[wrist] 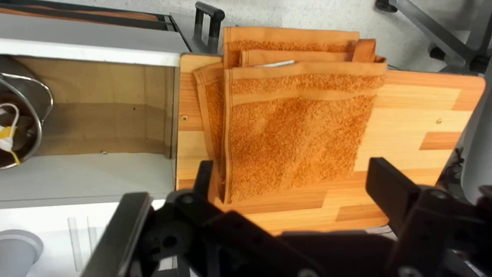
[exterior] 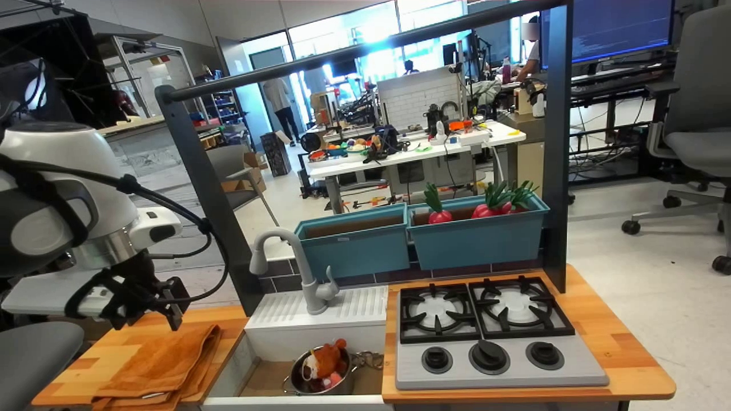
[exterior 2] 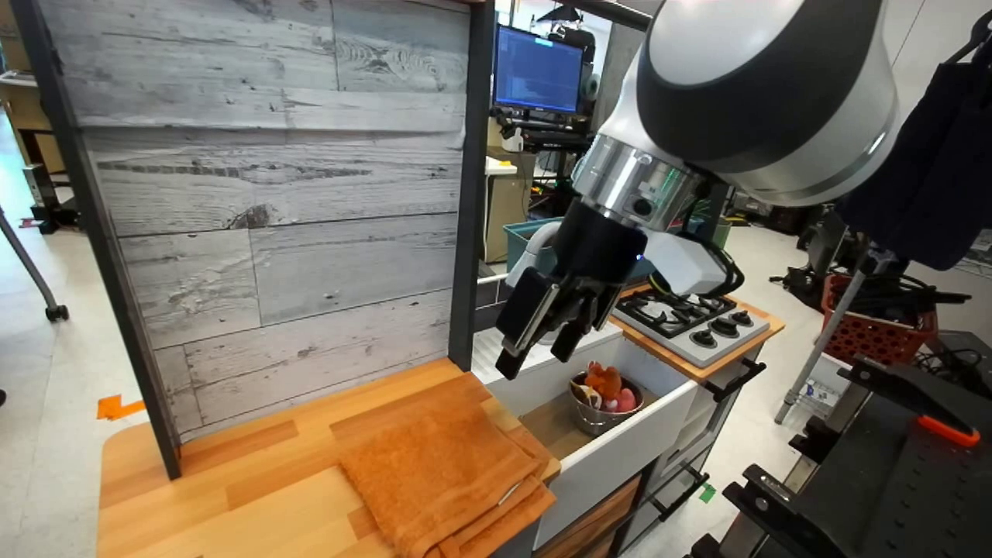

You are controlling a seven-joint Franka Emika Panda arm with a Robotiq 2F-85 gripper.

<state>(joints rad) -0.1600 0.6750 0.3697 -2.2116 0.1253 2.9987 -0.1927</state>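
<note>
My gripper (wrist: 292,165) is open with nothing between its fingers. It hangs above the wooden countertop (wrist: 419,115), apart from it, and also shows in both exterior views (exterior: 147,319) (exterior 2: 536,358). Nearest below it is a folded orange towel (wrist: 296,134), lying flat near the sink side of the counter (exterior: 163,365) (exterior 2: 449,457). Beside the towel is a white sink (wrist: 107,104). A metal pot (exterior 2: 601,424) stands in the sink, with an orange and white plush toy (exterior: 328,359) and something pink in it. The wrist view shows only part of the pot (wrist: 36,127).
A grey faucet (exterior: 305,274) stands behind the sink. A stove (exterior: 497,365) with black grates and knobs is beyond it. Teal planters (exterior: 477,245), one with red radishes, hang behind. A grey wood-pattern panel (exterior 2: 271,194), dark posts (exterior 2: 471,194) and an overhead bar (exterior: 354,51) border the counter.
</note>
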